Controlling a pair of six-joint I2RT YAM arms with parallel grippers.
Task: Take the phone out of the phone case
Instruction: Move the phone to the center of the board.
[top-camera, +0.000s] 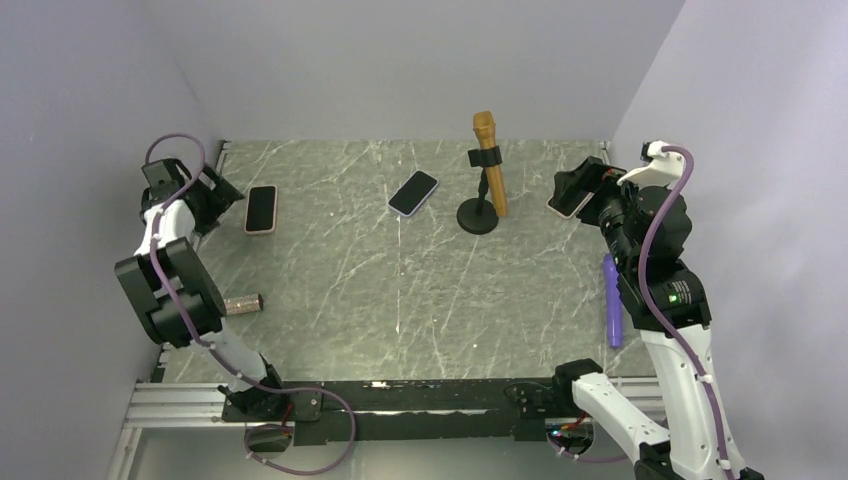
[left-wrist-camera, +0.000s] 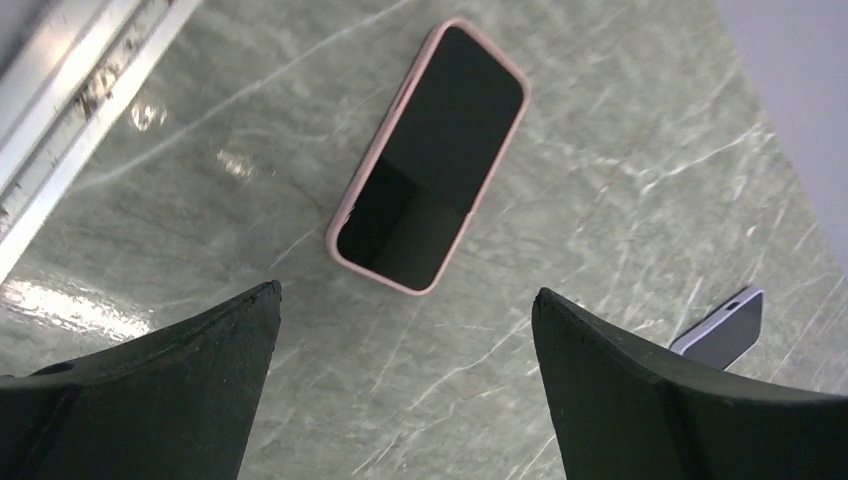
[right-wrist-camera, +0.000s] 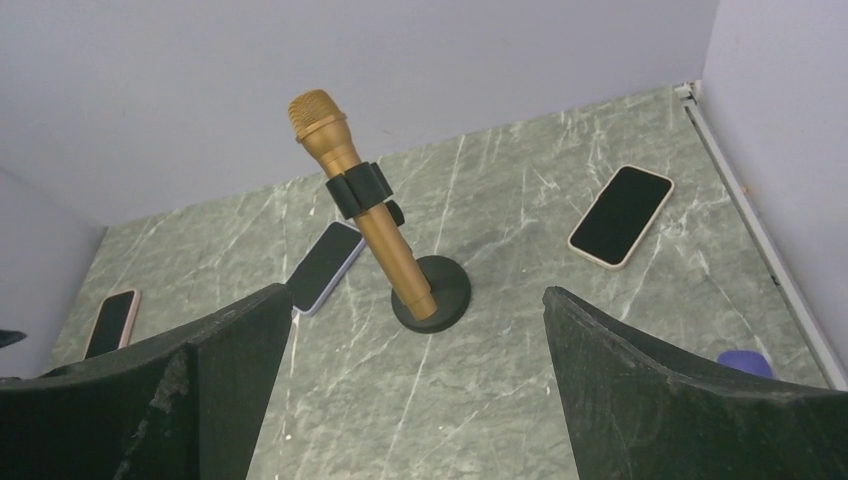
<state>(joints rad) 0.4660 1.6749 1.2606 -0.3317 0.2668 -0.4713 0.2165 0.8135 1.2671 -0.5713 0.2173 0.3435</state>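
Observation:
Three phones lie face up, each in a phone case. The pink-cased phone (top-camera: 261, 209) (left-wrist-camera: 430, 160) is at the far left, just beyond my left gripper (top-camera: 218, 197) (left-wrist-camera: 405, 300), which hangs open above the bare table, touching nothing. A lavender-cased phone (top-camera: 413, 193) (right-wrist-camera: 325, 266) lies mid-table. A cream-cased phone (top-camera: 568, 205) (right-wrist-camera: 621, 215) lies far right, partly hidden in the top view by my right gripper (top-camera: 582, 186) (right-wrist-camera: 415, 300), which is raised, open and empty.
A gold microphone (top-camera: 489, 160) (right-wrist-camera: 360, 200) leans in a clip on a black round stand (top-camera: 478, 216). A purple stick (top-camera: 612, 300) lies by the right wall, and a small metal cylinder (top-camera: 241, 303) beside the left arm. Walls close in three sides.

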